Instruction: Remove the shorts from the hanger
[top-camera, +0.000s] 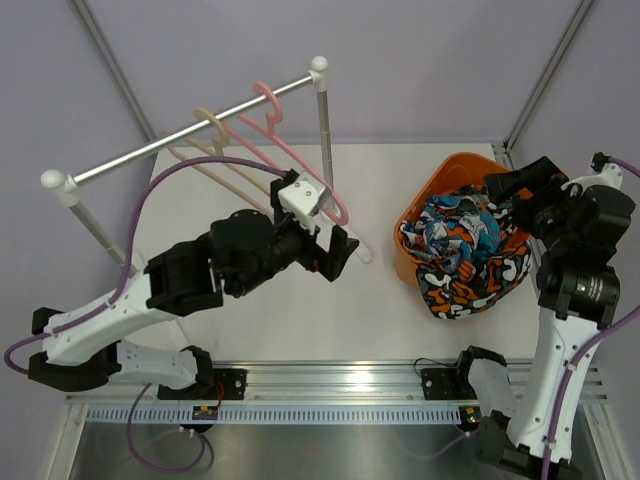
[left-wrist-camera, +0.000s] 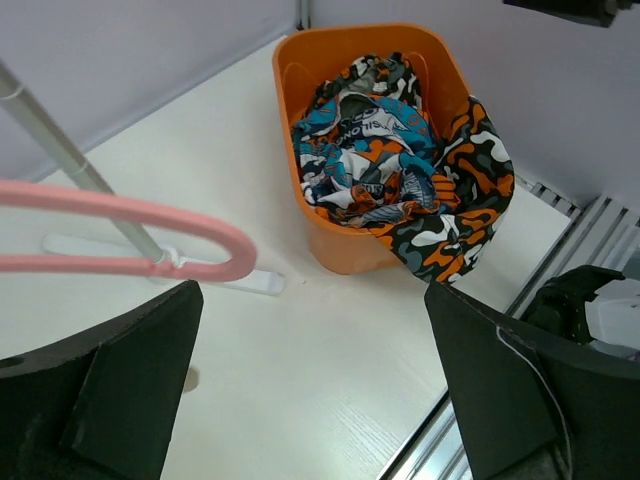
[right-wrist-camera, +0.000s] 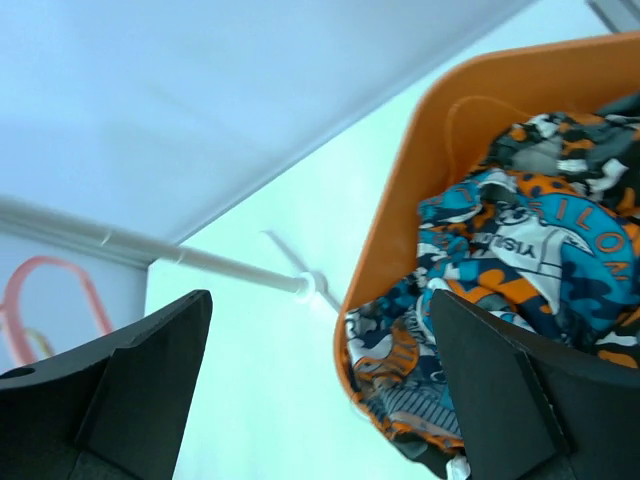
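Both pairs of shorts lie in the orange basket (top-camera: 412, 215) at the right. The blue, teal and orange print shorts (top-camera: 462, 228) lie on top. The orange, black and white camouflage shorts (top-camera: 470, 282) hang over the basket's near rim. A pink hanger (top-camera: 300, 165) and a beige hanger (top-camera: 215, 135) hang bare on the rail. My left gripper (top-camera: 343, 252) is open and empty, just below the pink hanger's lower end. My right gripper (top-camera: 512, 192) is open and empty above the basket's right side. The left wrist view shows the print shorts (left-wrist-camera: 365, 160), the camouflage shorts (left-wrist-camera: 462, 205) and the pink hanger (left-wrist-camera: 130, 207).
The white clothes rack has its rail (top-camera: 190, 130) running from back left up to a knob at the back centre. Its upright post (top-camera: 325, 140) stands behind my left gripper. The right wrist view shows the basket rim (right-wrist-camera: 415, 180) and the post (right-wrist-camera: 160, 247).
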